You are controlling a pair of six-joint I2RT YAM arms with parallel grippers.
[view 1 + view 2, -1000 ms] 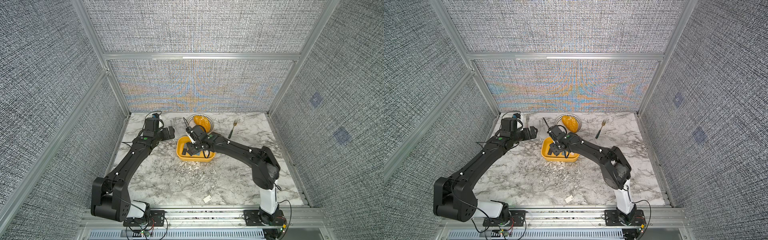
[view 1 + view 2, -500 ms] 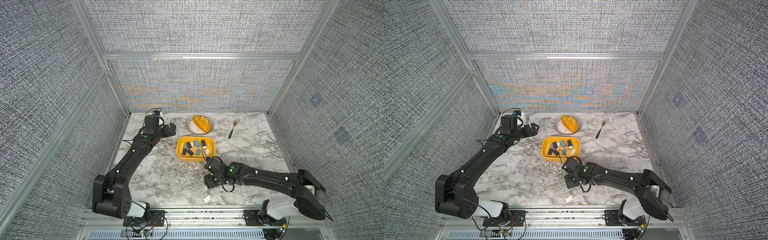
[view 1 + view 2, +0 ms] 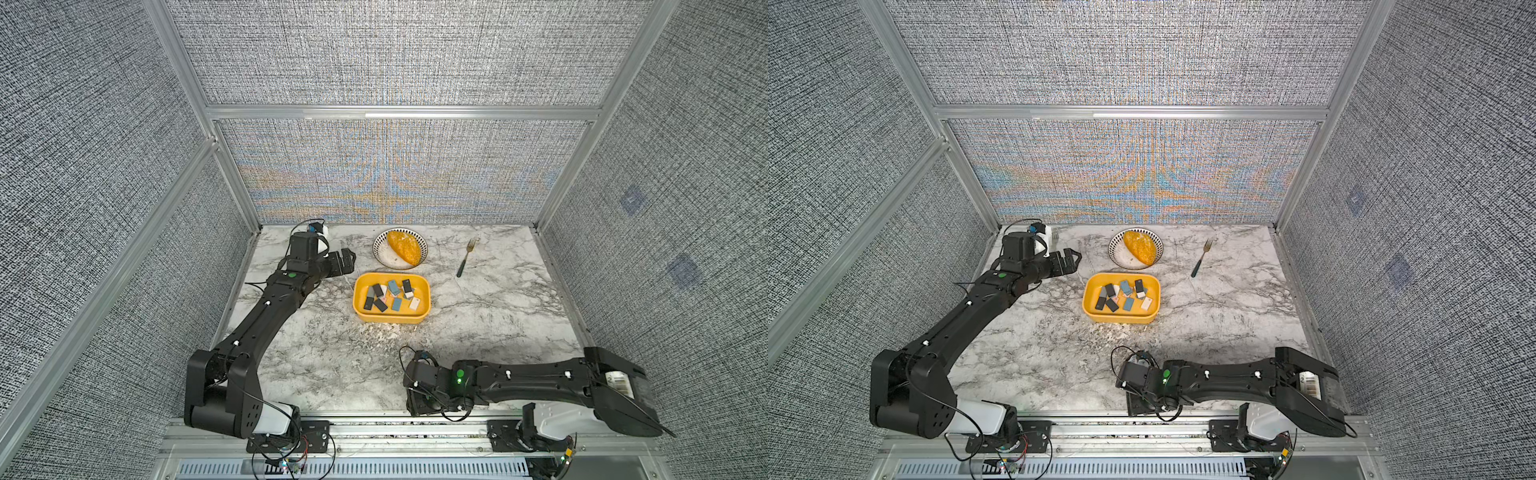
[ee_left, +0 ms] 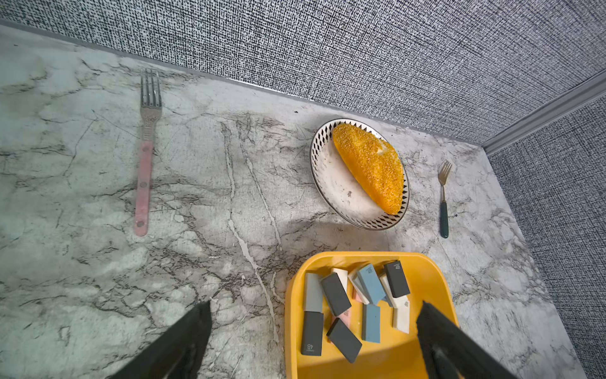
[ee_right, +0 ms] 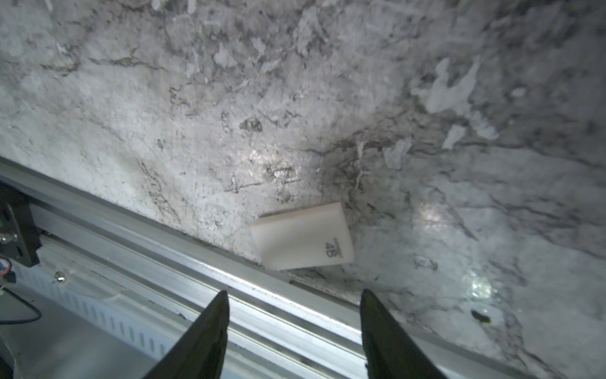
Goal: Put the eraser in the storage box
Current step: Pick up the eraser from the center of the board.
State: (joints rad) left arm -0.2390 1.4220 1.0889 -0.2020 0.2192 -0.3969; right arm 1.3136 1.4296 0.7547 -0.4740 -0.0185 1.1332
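A white eraser (image 5: 301,241) stamped 4B lies flat on the marble tabletop (image 3: 478,316) at its near edge, just beside the aluminium rail (image 5: 137,249), and shows only in the right wrist view. The right gripper (image 5: 292,328) hangs low over that rail with its fingers apart and nothing between them; the eraser sits just beyond the fingertips, untouched. The yellow storage box (image 3: 388,319) stands well apart from it toward the back of the table and holds a loose heap of black, grey, blue, white and pink erasers (image 4: 370,284). The left gripper (image 3: 347,262), spread wide and empty, hovers beside the box's far left corner. Behind the box a patterned-rim plate (image 3: 382,257) carries a bread roll (image 3: 402,247), with a green-handled fork (image 3: 464,259) to one side and a pink-handled fork (image 4: 144,164) to the other
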